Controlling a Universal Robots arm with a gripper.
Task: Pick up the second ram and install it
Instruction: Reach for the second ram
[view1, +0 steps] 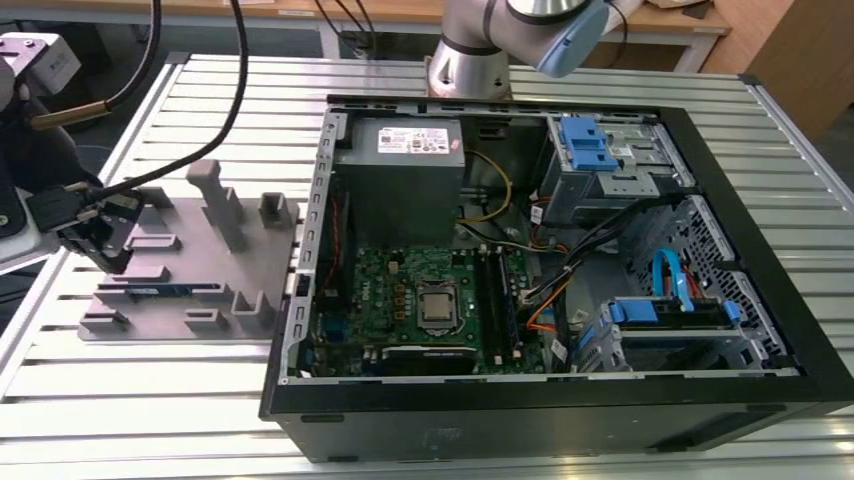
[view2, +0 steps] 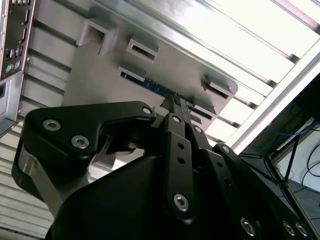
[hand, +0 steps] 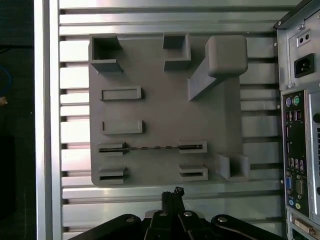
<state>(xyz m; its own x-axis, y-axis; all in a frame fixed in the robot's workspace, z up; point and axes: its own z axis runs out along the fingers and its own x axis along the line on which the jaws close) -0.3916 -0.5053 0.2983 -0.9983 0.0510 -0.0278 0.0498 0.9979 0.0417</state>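
Now | black claw (hand: 172, 192) pinched together, empty | thin second ram (hand: 150, 147) edge-up in grey slotted fixture (hand: 150, 65)

From my station I can read no text, number or brand anywhere in these views. The white label (view1: 418, 140) on the power supply (view1: 400, 185) inside the computer case (view1: 534, 405) carries rows of dark print and small marks that I cannot make out. The pale bluish label (view1: 154, 291) on the second ram (view1: 176, 290), standing on edge in the grey fixture (view1: 200, 262), shows me no legible characters. In the first wrist view the rear port panel (hand: 300, 150) bears tiny symbols beside its sockets, and I cannot decipher those either.
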